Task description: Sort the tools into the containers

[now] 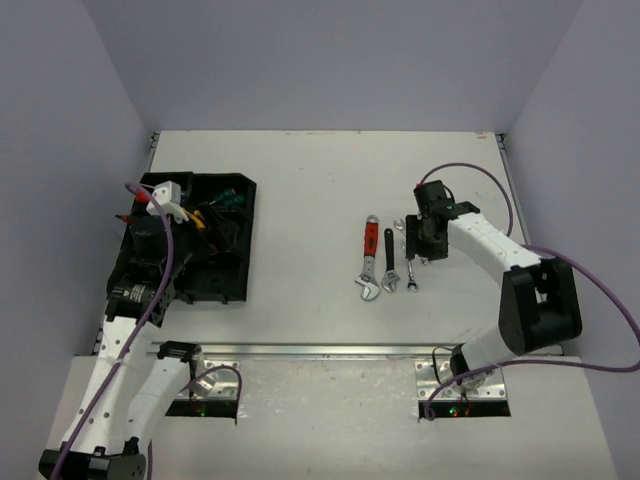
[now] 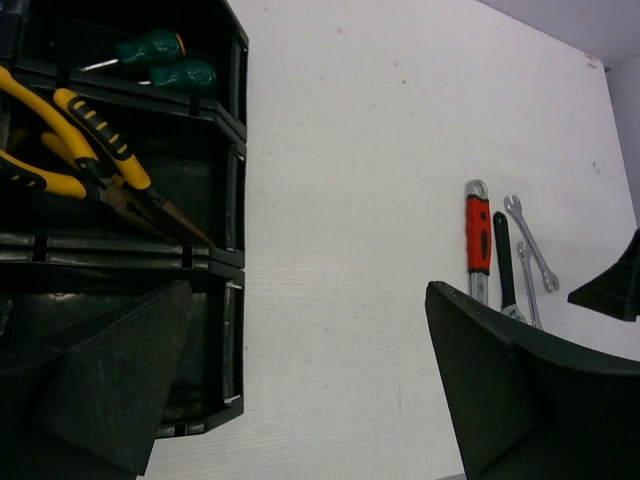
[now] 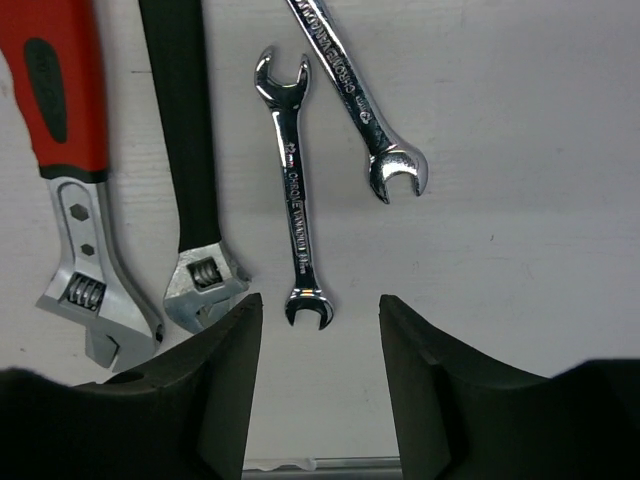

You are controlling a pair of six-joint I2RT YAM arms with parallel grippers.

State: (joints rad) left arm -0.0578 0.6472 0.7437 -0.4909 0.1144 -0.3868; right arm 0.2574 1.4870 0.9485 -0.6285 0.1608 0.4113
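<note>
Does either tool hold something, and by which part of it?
Nothing is held. The left tool is open and empty. The right tool straddles one end of the small silver wrench without touching it.

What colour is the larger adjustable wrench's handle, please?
Its handle is red, black inset; right wrist view.

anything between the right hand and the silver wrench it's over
Nothing visible: the right hand is above the silver wrench, one finger on each side of its near end. The black-handled wrench lies close beside one finger.

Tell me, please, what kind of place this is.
Probably a robotics test cell: a white table enclosed by grey walls, two robot arms bolted at its edge, wrenches and a black organizer tray.
</note>
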